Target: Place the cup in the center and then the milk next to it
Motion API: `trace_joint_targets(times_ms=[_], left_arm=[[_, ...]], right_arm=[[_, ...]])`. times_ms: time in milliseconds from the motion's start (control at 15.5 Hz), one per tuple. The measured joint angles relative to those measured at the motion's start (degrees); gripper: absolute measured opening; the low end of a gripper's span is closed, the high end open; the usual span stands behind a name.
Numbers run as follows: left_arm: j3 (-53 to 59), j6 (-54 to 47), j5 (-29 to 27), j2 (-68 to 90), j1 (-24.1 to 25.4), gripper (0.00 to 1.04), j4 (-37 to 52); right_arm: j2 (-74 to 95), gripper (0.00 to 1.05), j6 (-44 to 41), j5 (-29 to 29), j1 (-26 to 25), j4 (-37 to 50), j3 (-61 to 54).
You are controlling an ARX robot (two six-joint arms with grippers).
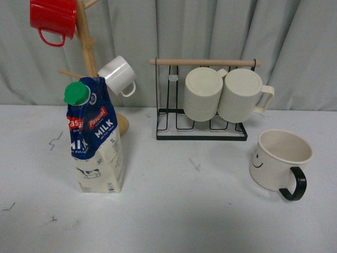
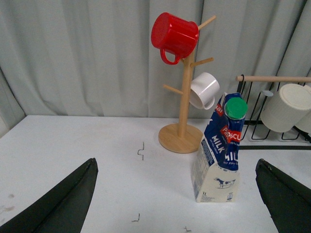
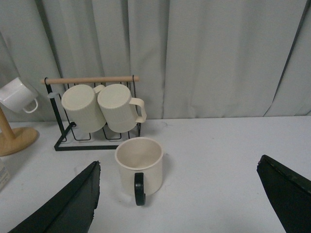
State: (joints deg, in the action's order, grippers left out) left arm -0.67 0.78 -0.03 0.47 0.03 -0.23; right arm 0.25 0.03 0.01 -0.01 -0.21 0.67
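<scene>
Cream cup point(image 3: 141, 167) stands ahead of the right hand point(image 3: 179, 165), milk point(image 2: 218, 160) ahead of the left hand point(image 2: 176, 162), both wide open, empty.

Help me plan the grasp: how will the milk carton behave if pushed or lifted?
The milk carton is tall on a small base, so a push near the green cap would probably tip it. Its upper part looks creased and leaning, suggesting soft cardboard that may buckle under a tight squeeze. How full it is cannot be told.
</scene>
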Motion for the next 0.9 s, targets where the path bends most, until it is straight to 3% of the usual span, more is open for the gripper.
trace_joint_targets(times_ms=[902], left_arm=[[0.0, 0.0, 0.0, 0.0, 0.0, 0.98, 0.0]], right_arm=[[0.0, 0.98, 0.0, 0.0, 0.0, 0.0, 0.0]])
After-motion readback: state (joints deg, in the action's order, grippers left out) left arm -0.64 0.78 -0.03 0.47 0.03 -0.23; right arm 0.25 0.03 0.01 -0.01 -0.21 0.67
